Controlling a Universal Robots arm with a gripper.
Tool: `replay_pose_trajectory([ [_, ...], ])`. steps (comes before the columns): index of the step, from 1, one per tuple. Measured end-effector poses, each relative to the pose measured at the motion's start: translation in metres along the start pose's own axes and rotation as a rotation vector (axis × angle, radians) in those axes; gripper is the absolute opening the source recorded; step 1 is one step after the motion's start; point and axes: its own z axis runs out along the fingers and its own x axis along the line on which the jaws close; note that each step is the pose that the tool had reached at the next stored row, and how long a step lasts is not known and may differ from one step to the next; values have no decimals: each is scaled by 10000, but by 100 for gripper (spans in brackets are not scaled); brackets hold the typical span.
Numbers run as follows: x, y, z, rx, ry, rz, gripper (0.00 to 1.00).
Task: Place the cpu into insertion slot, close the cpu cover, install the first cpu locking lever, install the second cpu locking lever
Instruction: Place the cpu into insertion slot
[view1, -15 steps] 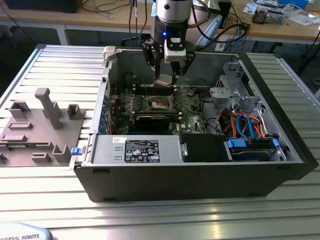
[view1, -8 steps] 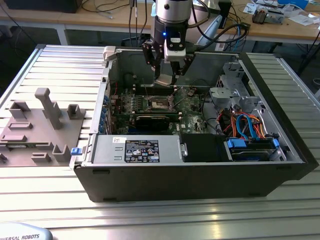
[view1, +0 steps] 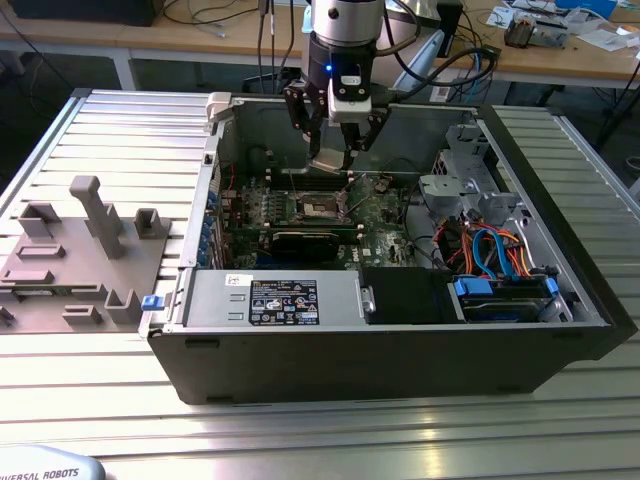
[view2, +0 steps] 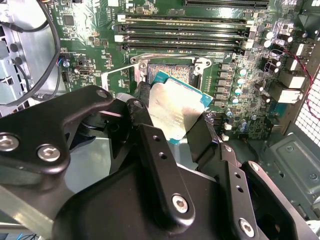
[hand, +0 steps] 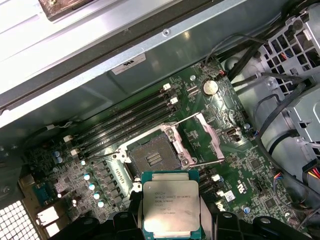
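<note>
Looking down through the exterior view, I see the black two-finger gripper (view1: 332, 150) reaching into the open black desktop computer case (view1: 400, 370), which lies on its side on the ribbed aluminium table (view1: 100, 400). The jaws are clamped on two opposite edges of the cpu (view1: 327, 160), a small flat square chip with a silvery-grey metal top and a green rim. In both wrist views the dark fingers (view2: 145, 102) (hand: 125, 222) press against the chip's (view2: 175, 107) (hand: 171, 210) sides. The chip hangs in the air above the green circuit board (hand: 245, 165), apart from it and slightly tilted. The insertion slot (view1: 318, 207) (view2: 170, 70) (hand: 152, 157), a square dark socket with a silvery metal rim, sits bare just beside the row of long black memory slots (hand: 125, 122). The cpu cover (hand: 209, 131), a thin silvery metal frame plate, is swung up and open at one side of the socket. On the exterior view's left a grey moulded fixture block (view1: 80, 250) rests on the table, right beside the case.
</note>
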Motion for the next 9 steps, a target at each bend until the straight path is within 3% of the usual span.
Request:
replay_pose_trajectory([
  [9, 0, 0, 2, 16, -8, 41, 54],
])
